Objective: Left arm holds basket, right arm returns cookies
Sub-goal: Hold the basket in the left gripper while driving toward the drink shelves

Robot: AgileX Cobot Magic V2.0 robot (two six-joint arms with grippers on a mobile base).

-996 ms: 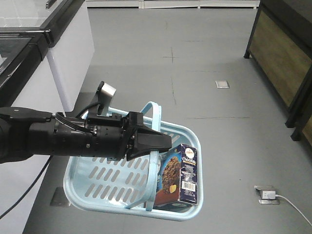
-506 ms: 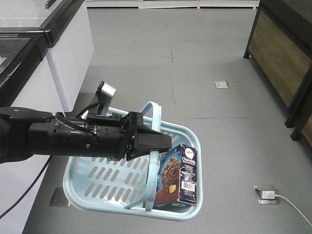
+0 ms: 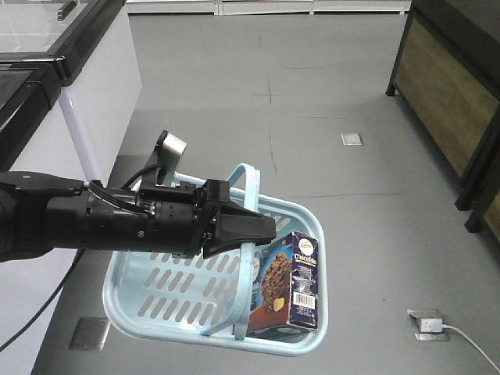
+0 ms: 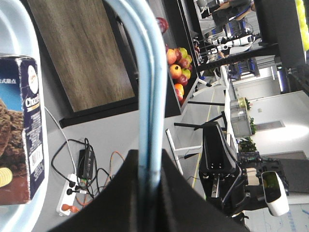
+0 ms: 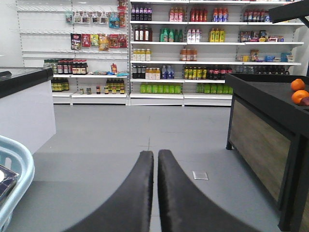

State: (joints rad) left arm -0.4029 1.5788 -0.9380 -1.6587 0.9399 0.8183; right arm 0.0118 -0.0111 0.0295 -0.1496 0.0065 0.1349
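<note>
Left gripper (image 3: 264, 228) clamped on basket handle (image 3: 244, 172), right gripper (image 5: 155, 162) closed and empty; corner-loaded cookies (image 3: 287, 283) could tilt basket (image 3: 129, 311) from grip.

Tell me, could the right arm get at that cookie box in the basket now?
Probably yes: the cookie box stands upright with nothing above it, beside the handle in the left gripper. The right gripper is shut and pointing elsewhere, though.

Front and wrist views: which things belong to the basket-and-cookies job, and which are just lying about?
Job: left gripper, basket, cookies, right gripper.
Lying about: floor plug, floor plate, oranges, stocked shelves.
</note>
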